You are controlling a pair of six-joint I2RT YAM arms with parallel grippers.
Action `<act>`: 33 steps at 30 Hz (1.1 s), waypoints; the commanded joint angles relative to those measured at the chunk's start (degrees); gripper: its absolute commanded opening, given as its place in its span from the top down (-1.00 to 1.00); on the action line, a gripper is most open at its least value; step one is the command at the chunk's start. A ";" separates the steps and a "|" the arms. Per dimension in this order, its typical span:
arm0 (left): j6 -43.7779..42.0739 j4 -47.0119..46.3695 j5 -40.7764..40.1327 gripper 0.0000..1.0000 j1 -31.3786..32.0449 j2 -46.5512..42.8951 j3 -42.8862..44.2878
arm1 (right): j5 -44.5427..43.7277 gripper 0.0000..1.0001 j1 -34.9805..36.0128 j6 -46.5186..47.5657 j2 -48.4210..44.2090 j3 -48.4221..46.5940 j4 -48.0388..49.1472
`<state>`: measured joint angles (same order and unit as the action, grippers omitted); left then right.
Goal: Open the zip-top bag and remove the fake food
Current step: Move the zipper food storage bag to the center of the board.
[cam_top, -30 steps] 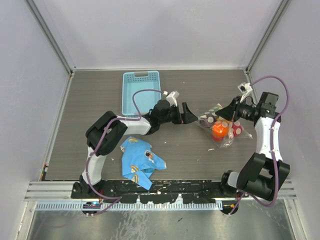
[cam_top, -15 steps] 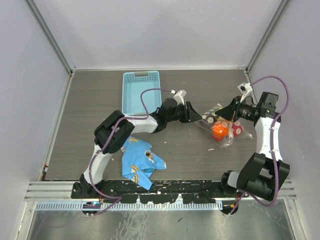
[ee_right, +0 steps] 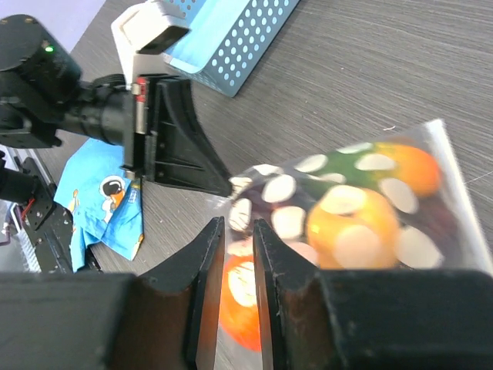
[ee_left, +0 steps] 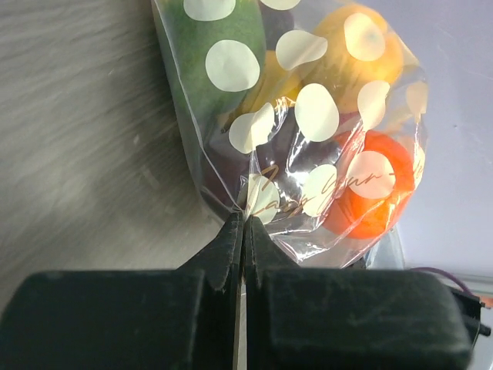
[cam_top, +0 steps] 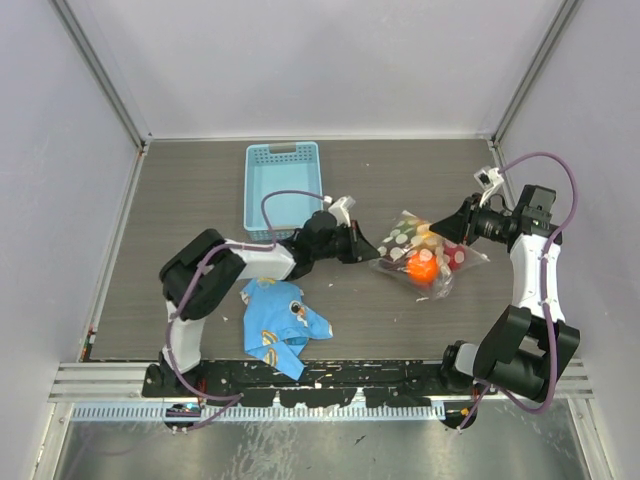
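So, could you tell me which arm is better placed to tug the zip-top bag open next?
Left, probably: the left gripper is shut on a fold of the zip-top bag, while the right gripper shows jaws slightly apart.

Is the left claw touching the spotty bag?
Touching. The left wrist view shows the left gripper shut, pinching the clear film of the zip-top bag between its tips.
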<state>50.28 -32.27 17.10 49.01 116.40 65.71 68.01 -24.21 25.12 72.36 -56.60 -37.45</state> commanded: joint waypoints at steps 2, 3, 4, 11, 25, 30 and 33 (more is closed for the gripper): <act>-3.17 3.63 -9.30 1.00 0.00 -14.24 -11.10 | -0.74 0.41 0.00 3.49 -1.65 -1.07 -1.65; -3.13 4.73 -10.82 1.00 -0.05 -16.35 -13.61 | -1.12 0.40 -0.04 3.59 -1.69 -1.00 -1.66; -3.02 5.92 -12.38 1.00 -0.04 -18.35 -15.97 | -1.52 0.37 0.03 3.69 -1.60 -0.84 -1.59; -2.36 20.20 -19.13 1.00 -0.29 -27.28 -25.54 | -10.05 0.15 -0.02 2.09 2.57 -0.62 -0.76; -6.00 26.29 -21.78 1.00 -0.34 -31.53 -29.26 | -0.74 -0.58 1.97 7.84 12.82 -2.16 -11.12; -6.42 25.13 -19.86 1.00 -0.36 -30.33 -28.60 | -2.83 -0.59 9.39 8.80 15.11 -2.25 -12.97; -6.42 24.01 -19.09 1.00 -0.38 -30.29 -28.87 | -3.32 -0.59 12.53 9.97 16.30 -3.02 -14.53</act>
<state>45.34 -6.22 -3.16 48.93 85.93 35.48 63.02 -15.18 32.36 87.81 -56.80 -48.49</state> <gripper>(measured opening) 0.007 0.797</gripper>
